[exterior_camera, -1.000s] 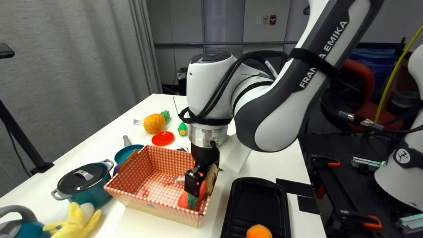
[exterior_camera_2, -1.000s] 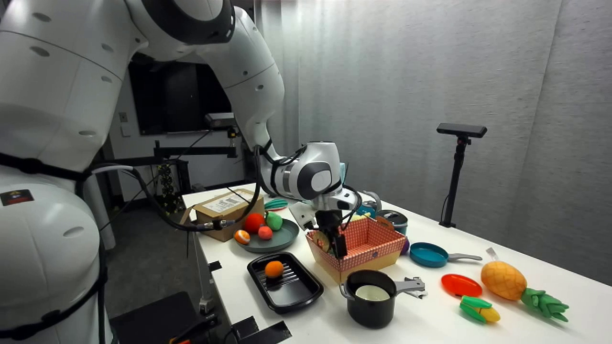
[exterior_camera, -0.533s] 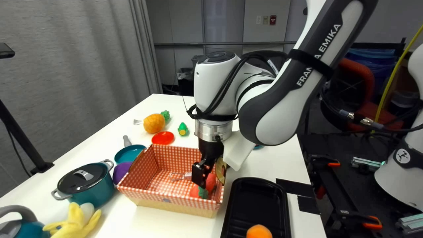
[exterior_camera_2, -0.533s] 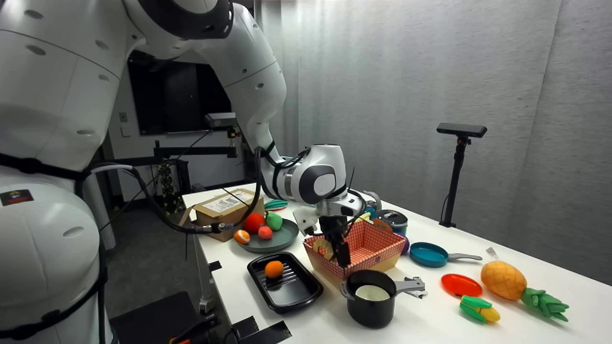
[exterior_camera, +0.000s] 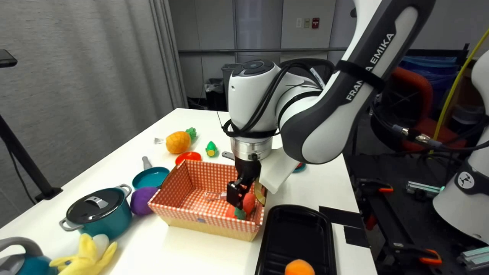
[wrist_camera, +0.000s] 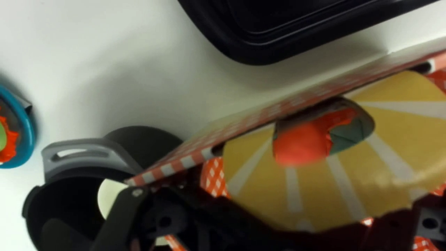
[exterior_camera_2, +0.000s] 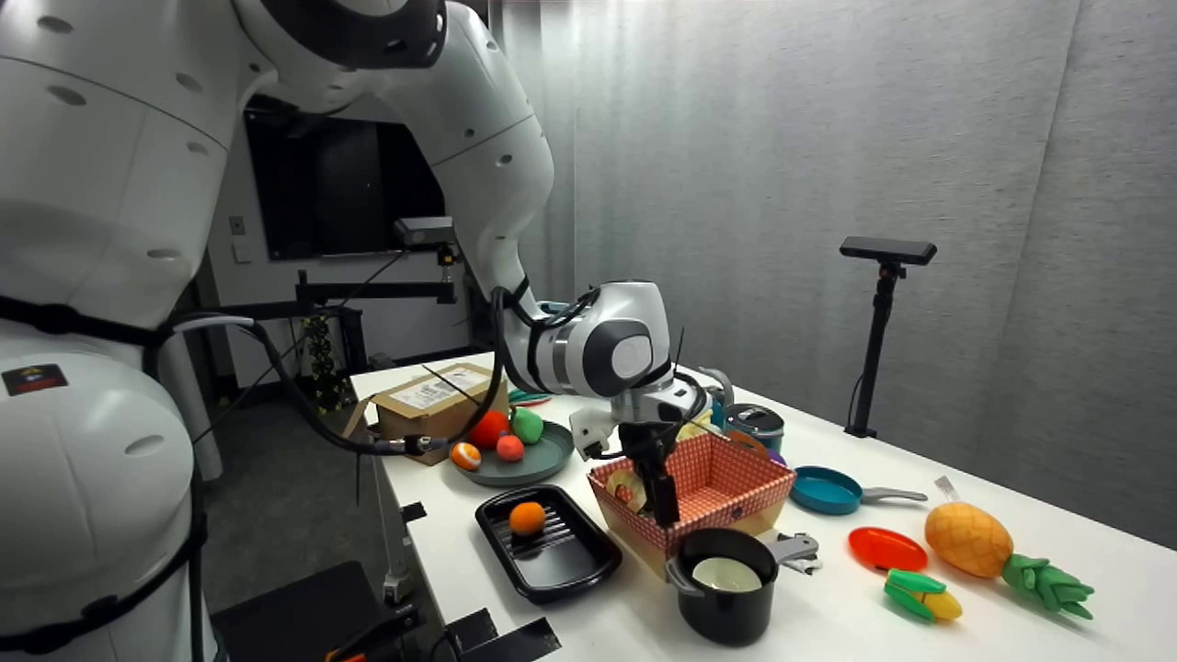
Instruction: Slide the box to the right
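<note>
The box is an open basket, red-white checked inside with tan outer walls; it stands upright on the table in both exterior views (exterior_camera: pixel 202 172) (exterior_camera_2: pixel 736 483). Toy strawberries (exterior_camera: pixel 248 203) and a wire utensil (exterior_camera: pixel 214 196) lie in it. My gripper (exterior_camera: pixel 237 196) points down inside the box at its tray-side end; it also shows at the rim in an exterior view (exterior_camera_2: pixel 664 510). In the wrist view the box's rim (wrist_camera: pixel 195 157) and yellow folded handle flap (wrist_camera: pixel 306 195) cover the space between my fingers, so the jaw opening cannot be read.
A black tray (exterior_camera: pixel 296 244) lies close beside the box's end. A black pot (exterior_camera_2: pixel 726 607) stands against or very near another side. A purple toy (exterior_camera: pixel 142 200), teal pan (exterior_camera: pixel 151 177) and lidded pot (exterior_camera: pixel 101 214) are along the opposite end. A plate of fruit (exterior_camera_2: pixel 542 460) stands behind.
The box and gripper have moved together, rightward and slightly away in an exterior view, closer to the tray. The purple toy is uncovered. The black pot has shifted slightly with the box.
</note>
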You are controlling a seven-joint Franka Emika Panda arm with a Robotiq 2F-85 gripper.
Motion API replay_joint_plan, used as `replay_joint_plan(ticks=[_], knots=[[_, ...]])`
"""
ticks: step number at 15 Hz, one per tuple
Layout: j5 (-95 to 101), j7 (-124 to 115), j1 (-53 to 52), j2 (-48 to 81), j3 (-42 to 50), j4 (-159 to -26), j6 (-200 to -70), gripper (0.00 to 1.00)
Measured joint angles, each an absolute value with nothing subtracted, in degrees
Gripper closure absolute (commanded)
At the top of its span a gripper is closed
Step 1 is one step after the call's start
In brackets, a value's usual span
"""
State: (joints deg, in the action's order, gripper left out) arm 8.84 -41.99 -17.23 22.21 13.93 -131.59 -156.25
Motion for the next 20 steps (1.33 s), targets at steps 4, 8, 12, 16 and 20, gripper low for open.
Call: replay_joint_plan(ticks=[4,8,12,16,20], knots=[[10.3,-46.4,-17.3,20.0,14.9,-134.5,-156.2,0.0],[19.4,-57.0,-18.6,17.1,18.0,-138.0,-156.3,0.0],[32.7,-70.6,-19.4,13.6,20.5,-141.7,-152.6,0.0],[39.2,-77.8,-17.2,10.2,17.7,-143.8,-146.8,0.0],[39.8,-78.8,-13.2,7.7,12.8,-145.5,-144.4,0.0]])
